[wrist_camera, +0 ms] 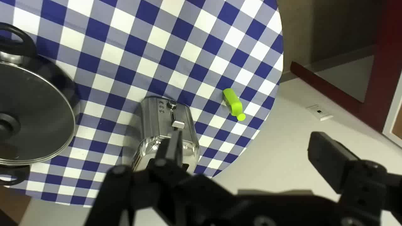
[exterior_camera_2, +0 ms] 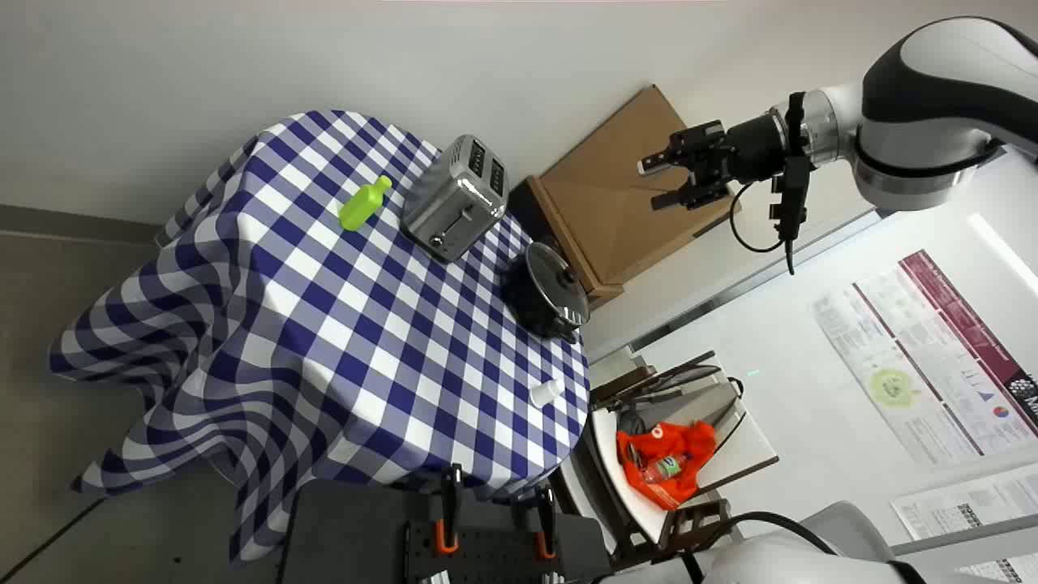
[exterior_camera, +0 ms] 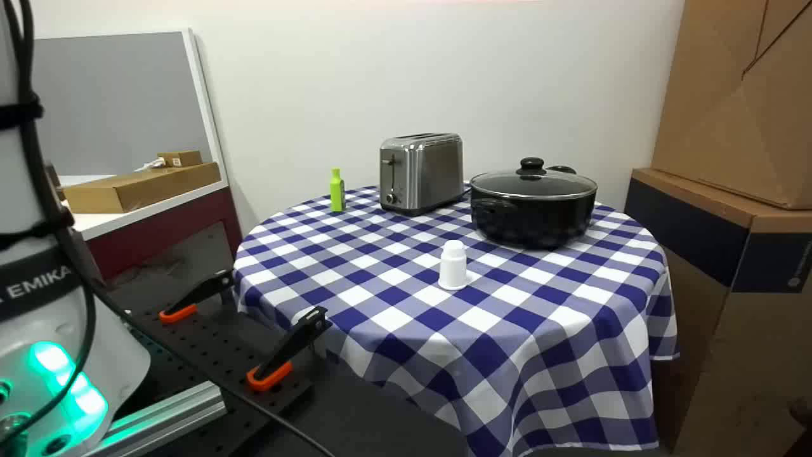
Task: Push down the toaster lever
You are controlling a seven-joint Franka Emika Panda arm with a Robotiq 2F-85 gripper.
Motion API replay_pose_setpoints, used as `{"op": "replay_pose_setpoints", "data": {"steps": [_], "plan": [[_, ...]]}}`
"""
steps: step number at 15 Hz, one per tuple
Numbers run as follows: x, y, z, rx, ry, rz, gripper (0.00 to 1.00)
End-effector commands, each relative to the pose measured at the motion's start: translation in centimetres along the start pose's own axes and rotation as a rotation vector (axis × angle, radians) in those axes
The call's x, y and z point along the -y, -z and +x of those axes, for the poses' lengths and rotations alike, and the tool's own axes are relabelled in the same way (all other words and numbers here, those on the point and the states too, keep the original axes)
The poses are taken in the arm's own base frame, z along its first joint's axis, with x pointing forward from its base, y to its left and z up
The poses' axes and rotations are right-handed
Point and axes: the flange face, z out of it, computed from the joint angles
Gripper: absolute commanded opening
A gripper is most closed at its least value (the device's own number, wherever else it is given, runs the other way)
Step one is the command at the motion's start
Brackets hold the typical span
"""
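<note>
The white arm with black bands [exterior_camera_2: 932, 73] enters at the upper right of an exterior view, its far end raised above the round tabletop [exterior_camera: 355, 298], which is draped in blue-and-white checked cloth [exterior_camera: 583, 381]. The wrist view looks down on that cloth. The arm's white base [exterior_camera: 117, 343], green lights [exterior_camera: 70, 374] glowing, stands at the left edge of an exterior view.

The black two-fingered tool [exterior_camera_2: 658, 182] has its jaws spread wide with a bare gap between them; it holds nothing and hangs well apart from the tabletop. In the wrist view, one finger [wrist_camera: 173, 149] overlaps the silver metal, two-slot toaster [exterior_camera: 422, 174] in the line of sight only.

The toaster stands upright on the tabletop, between the small lime-green bottle [exterior_camera: 337, 190] and the round black pot [exterior_camera: 533, 219] with a glass lid [exterior_camera: 507, 185]. On its end face, the small metallic lever [wrist_camera: 178, 124] sits high in its slot, away from the round knob [wrist_camera: 171, 104].
</note>
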Motion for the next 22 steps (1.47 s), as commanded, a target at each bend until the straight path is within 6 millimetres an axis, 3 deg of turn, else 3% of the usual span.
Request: {"op": "replay_pose_setpoints", "data": {"steps": [1,3,4,5,7,11,15,18,22], "plan": [[0.0,0.1,0.0,0.000,0.000,0.000,1.00],[-0.1,-0.2,0.3,0.003,-0.010,-0.015,1.00],[-0.2,-0.6,0.8,-0.005,-0.010,-0.021,0.75],[-0.3,-0.8,1.1,-0.008,-0.014,-0.027,0.74],[-0.5,-2.0,2.4,-0.013,-0.019,-0.056,0.60],[-1.2,-6.2,5.8,-0.016,-0.001,-0.129,0.31],[-1.2,-12.2,9.7,-0.040,0.034,-0.253,0.01],[1.0,-17.7,11.4,-0.049,0.095,-0.325,0.00],[3.0,-22.4,12.9,-0.033,0.135,-0.407,0.00]]}}
